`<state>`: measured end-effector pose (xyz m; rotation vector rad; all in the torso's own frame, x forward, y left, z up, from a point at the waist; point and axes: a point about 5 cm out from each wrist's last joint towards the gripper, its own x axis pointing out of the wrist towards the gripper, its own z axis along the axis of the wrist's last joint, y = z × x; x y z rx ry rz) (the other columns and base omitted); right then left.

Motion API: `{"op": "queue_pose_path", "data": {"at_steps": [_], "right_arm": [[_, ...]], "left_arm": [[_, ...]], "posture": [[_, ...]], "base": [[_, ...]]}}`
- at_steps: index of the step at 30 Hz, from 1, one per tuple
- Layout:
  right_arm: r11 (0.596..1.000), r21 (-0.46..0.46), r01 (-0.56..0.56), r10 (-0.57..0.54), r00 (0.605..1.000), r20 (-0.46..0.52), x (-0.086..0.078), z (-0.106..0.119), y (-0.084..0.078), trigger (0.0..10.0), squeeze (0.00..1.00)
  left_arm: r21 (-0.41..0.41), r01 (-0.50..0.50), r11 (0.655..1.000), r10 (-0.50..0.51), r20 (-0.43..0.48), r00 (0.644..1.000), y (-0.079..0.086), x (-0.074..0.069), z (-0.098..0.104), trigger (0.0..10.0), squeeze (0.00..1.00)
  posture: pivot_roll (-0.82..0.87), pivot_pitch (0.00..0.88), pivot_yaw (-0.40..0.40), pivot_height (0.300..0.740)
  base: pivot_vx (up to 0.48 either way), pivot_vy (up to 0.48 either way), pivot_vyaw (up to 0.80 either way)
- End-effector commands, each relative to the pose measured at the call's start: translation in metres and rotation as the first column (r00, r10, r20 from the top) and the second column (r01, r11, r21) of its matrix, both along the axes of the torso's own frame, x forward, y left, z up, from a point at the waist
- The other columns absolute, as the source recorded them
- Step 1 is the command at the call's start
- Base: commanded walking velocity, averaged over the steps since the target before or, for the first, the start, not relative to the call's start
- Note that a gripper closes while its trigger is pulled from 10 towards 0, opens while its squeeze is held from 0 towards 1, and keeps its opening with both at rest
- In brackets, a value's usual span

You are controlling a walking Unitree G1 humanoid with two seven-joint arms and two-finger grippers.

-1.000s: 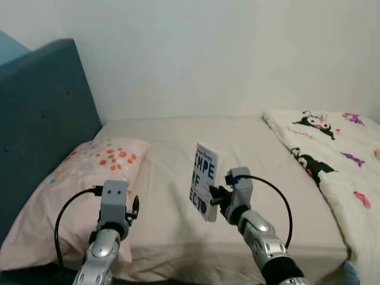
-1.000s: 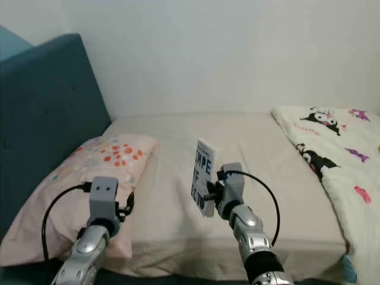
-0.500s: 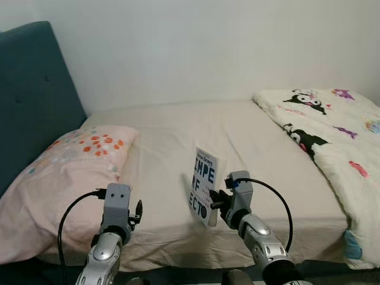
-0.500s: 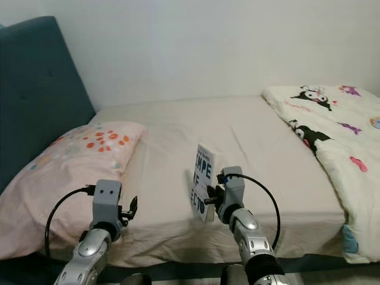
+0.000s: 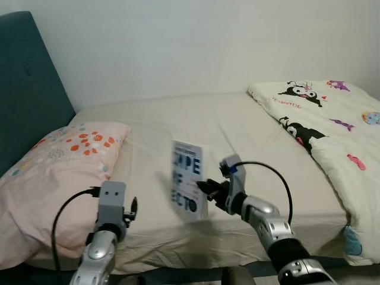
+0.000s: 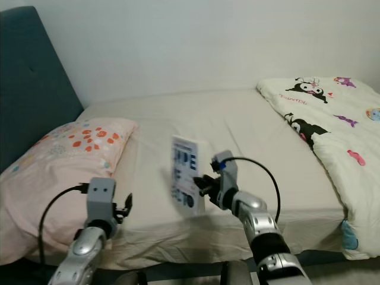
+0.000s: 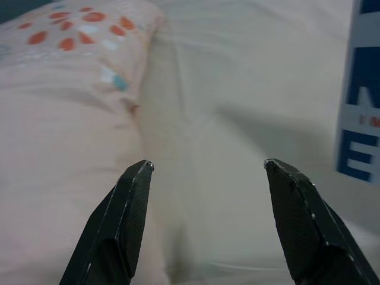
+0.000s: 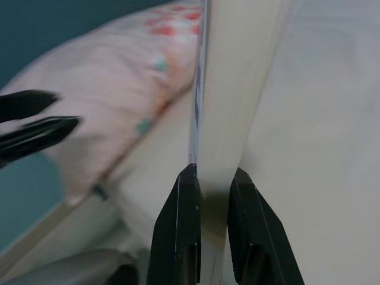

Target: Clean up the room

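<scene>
On the bed [image 5: 237, 127] beside a pillow [image 5: 53, 163], the right gripper [image 5: 205, 189] clamps a blurred book [image 5: 187, 187]; left gripper [image 7: 208, 172] jaws stand apart.

Book [image 5: 187, 187] cover blurred, title partly unreadable, blanket [image 5: 332, 130] cut off

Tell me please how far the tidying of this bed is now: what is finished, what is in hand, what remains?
Done: the book is off the bed, gripped upright by its edge in the right gripper. In hand: it is held in the air over the near side of the mattress. Left: the book is not yet put away, and no shelf or table is visible. The left gripper is open near the pillow.
</scene>
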<state>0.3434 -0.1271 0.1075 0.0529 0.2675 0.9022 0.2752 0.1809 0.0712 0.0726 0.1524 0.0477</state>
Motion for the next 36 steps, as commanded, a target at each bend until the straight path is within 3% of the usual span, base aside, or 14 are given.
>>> {"op": "queue_pose_path", "data": {"at_steps": [1,2,5,7,8,10,13,16,21,22,25,28,32,36], "right_arm": [[0.994,-0.002,-0.110,0.110,0.994,0.018,0.004,0.015,0.000,10.0,0.00],[0.973,-0.039,-0.227,0.227,0.974,-0.011,0.009,0.029,-0.013,10.0,0.00],[0.963,-0.040,-0.268,0.267,0.963,-0.032,0.010,0.035,-0.018,10.0,0.00],[0.924,-0.065,-0.376,0.368,0.923,-0.110,0.009,0.042,-0.028,10.0,0.00],[0.924,-0.065,-0.376,0.368,0.923,-0.110,0.009,0.042,-0.028,10.0,0.00],[0.881,-0.077,-0.467,0.443,0.871,-0.212,0.007,0.048,-0.042,10.0,0.00],[0.865,-0.097,-0.492,0.456,0.852,-0.255,0.005,0.048,-0.049,10.0,0.00],[0.831,-0.134,-0.540,0.465,0.806,-0.366,0.000,0.046,-0.064,10.0,0.00],[0.790,-0.220,-0.572,0.450,0.785,-0.426,-0.002,0.040,-0.074,10.0,0.00],[0.790,-0.220,-0.572,0.450,0.785,-0.426,-0.002,0.040,-0.074,10.0,0.00],[0.719,-0.361,-0.594,0.422,0.785,-0.452,-0.003,0.033,-0.079,10.0,0.00],[0.681,-0.514,-0.522,0.346,0.848,-0.402,0.003,0.027,-0.080,10.0,0.00],[0.690,-0.568,-0.449,0.301,0.891,-0.340,0.009,0.027,-0.078,10.0,0.00],[0.731,-0.598,-0.328,0.229,0.944,-0.237,0.018,0.028,-0.073,10.0,0.00]], "left_arm": [[0.002,-0.031,1.000,0.031,-0.001,1.000,0.012,-0.003,0.001,10.0,0.00],[0.007,-0.060,0.998,0.059,0.006,0.998,0.023,-0.005,0.004,10.0,0.00],[0.010,-0.070,0.997,0.070,0.007,0.998,0.027,-0.006,0.004,10.0,0.00],[0.018,-0.089,0.996,0.089,0.013,0.996,0.034,-0.008,0.007,10.0,0.00],[0.018,-0.089,0.996,0.089,0.013,0.996,0.034,-0.008,0.007,10.0,0.00],[0.036,-0.114,0.993,0.114,0.019,0.993,0.043,-0.011,0.009,10.0,0.00],[0.045,-0.125,0.991,0.124,0.022,0.992,0.047,-0.012,0.010,10.0,0.00],[0.054,-0.145,0.988,0.144,0.021,0.989,0.057,-0.015,0.012,10.0,0.00],[0.054,-0.153,0.987,0.152,0.020,0.988,0.061,-0.016,0.014,10.0,0.00],[0.054,-0.153,0.987,0.152,0.020,0.988,0.061,-0.016,0.014,10.0,0.00],[0.056,-0.143,0.988,0.142,0.022,0.990,0.061,-0.015,0.017,10.0,0.00],[0.059,-0.125,0.990,0.124,0.023,0.992,0.058,-0.015,0.020,10.0,0.00],[0.059,-0.122,0.991,0.121,0.024,0.992,0.058,-0.016,0.021,10.0,0.00],[0.059,-0.118,0.991,0.116,0.027,0.993,0.059,-0.017,0.024,10.0,0.00]], "posture": [[0.02,0.007,-0.017,0.590],[0.02,0.011,-0.021,0.590],[0.02,0.011,-0.021,0.590],[0.05,0.024,-0.036,0.590],[0.05,0.024,-0.036,0.590],[0.05,0.029,-0.038,0.590],[0.06,0.034,-0.039,0.590],[0.07,0.044,-0.040,0.590],[0.07,0.054,-0.037,0.590],[0.07,0.054,-0.037,0.590],[0.08,0.065,-0.029,0.590],[0.09,0.076,-0.026,0.590],[0.09,0.080,-0.026,0.590],[0.11,0.086,-0.027,0.590]], "base": [[0.000,0.000,0.00],[0.000,0.000,0.00],[0.000,0.000,0.00],[0.000,0.000,0.00],[0.000,0.000,0.00],[0.000,0.000,0.00],[0.000,0.000,0.00],[0.000,0.000,0.00],[0.000,0.000,0.00],[0.000,0.000,0.00],[0.000,0.000,0.00],[0.000,0.000,0.00],[0.000,0.000,0.00],[0.000,0.000,0.00]]}}
